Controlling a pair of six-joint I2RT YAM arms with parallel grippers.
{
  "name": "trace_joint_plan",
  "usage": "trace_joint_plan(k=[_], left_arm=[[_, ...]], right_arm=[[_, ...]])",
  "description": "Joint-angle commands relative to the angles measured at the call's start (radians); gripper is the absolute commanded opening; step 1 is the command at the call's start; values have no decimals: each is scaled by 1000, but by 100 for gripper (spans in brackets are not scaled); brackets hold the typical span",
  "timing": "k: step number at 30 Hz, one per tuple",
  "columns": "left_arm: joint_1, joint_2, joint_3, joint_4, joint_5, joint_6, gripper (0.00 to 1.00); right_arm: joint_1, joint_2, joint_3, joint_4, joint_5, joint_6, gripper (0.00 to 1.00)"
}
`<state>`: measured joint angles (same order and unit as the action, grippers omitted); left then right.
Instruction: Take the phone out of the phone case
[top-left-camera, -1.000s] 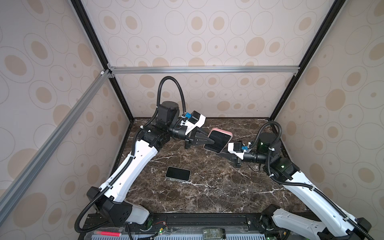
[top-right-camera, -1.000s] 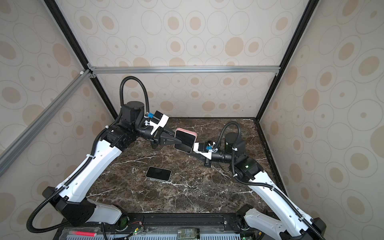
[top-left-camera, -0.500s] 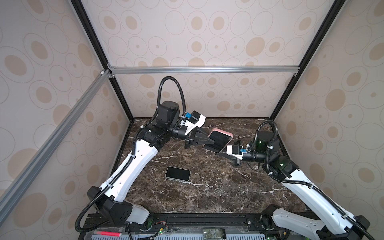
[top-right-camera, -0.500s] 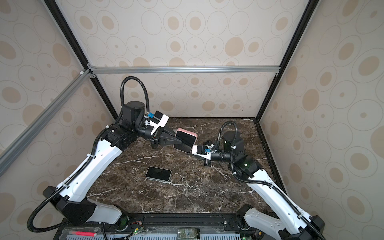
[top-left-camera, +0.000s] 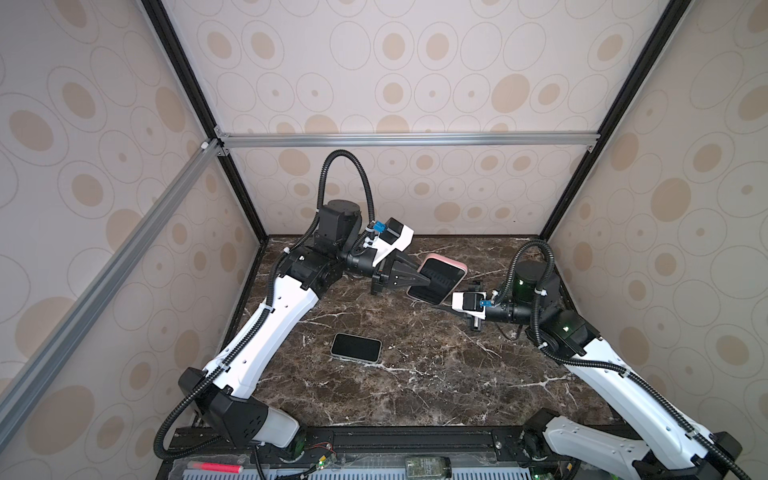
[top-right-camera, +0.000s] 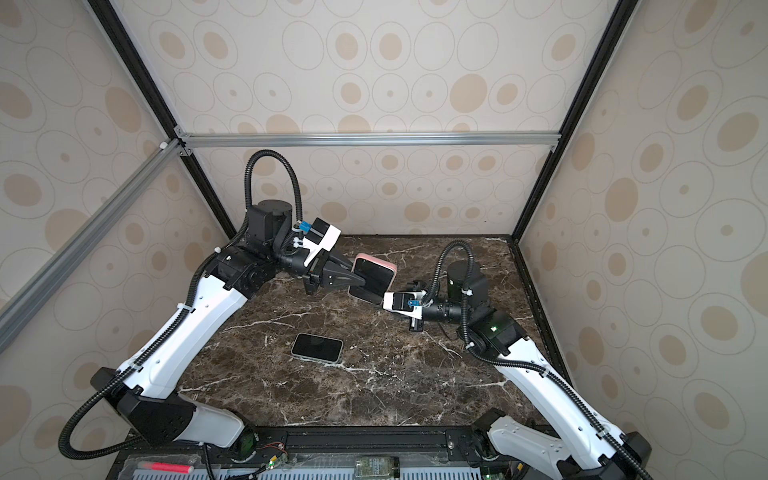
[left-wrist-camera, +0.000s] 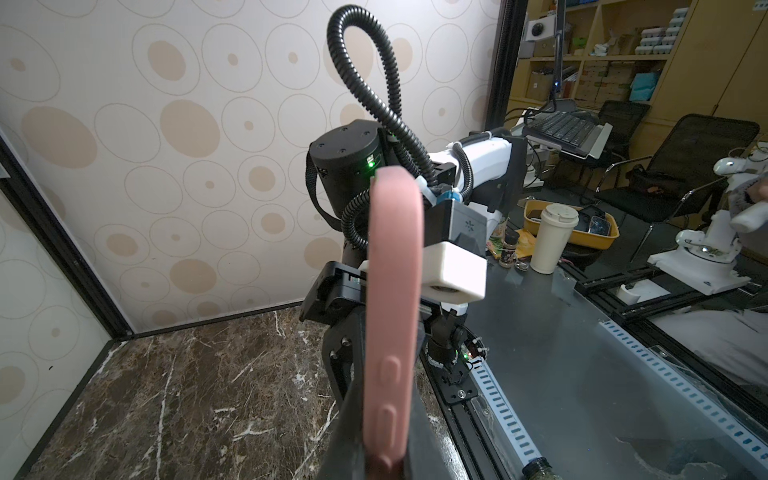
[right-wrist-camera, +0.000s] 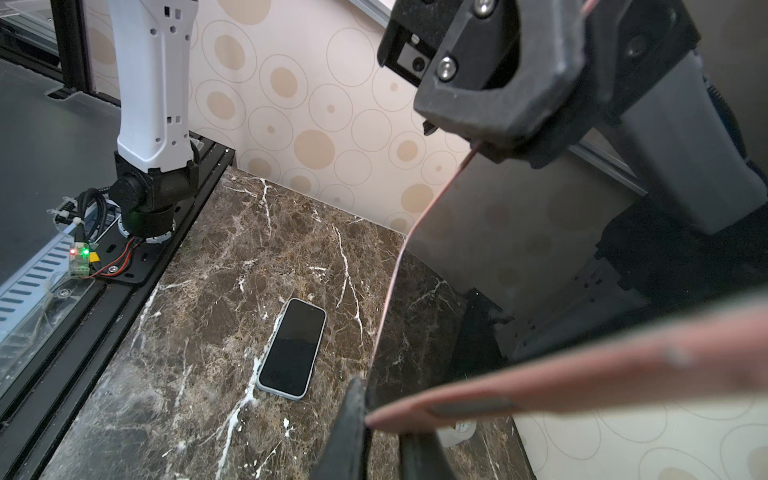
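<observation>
The pink phone case (top-left-camera: 442, 279) (top-right-camera: 374, 278) hangs in the air over the back of the marble table, held between both arms. Its upper face is dark and glossy and reflects the wall, so the phone (right-wrist-camera: 498, 249) sits inside it. My left gripper (top-left-camera: 419, 281) (top-right-camera: 357, 282) (left-wrist-camera: 384, 453) is shut on one end of the case, whose buttoned side (left-wrist-camera: 390, 374) runs away from the jaws. At the opposite lower corner my right gripper (top-left-camera: 449, 301) (top-right-camera: 380, 300) (right-wrist-camera: 384, 432) is shut on the pink rim (right-wrist-camera: 540, 382).
A second phone (top-left-camera: 356, 347) (top-right-camera: 317, 345) (right-wrist-camera: 293, 347) with a pale rim lies flat, screen up, on the marble table (top-left-camera: 415, 395) in front of the left arm. Patterned walls enclose the table on three sides. A black rail (top-left-camera: 395, 436) runs along the front edge.
The right arm's wrist has turned slightly in place. The case, the left gripper and the phone on the table have stayed in place.
</observation>
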<state>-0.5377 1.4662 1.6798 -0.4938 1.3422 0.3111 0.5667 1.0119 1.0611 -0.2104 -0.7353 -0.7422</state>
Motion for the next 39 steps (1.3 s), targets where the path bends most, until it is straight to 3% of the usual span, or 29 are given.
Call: trace_joint_plan(k=[1,29,39], left_arm=[[-11,25,31,-58,-44,-35,0],[-11,108,81,-128,-49,-87,0],[-12,115,80,-129,-38,-89,0]], right_arm=[[16,-10,51,94,-3,-75,11],[59,-52,62,60,69,-138,11],[68,-63,40,140,119,-115,9]])
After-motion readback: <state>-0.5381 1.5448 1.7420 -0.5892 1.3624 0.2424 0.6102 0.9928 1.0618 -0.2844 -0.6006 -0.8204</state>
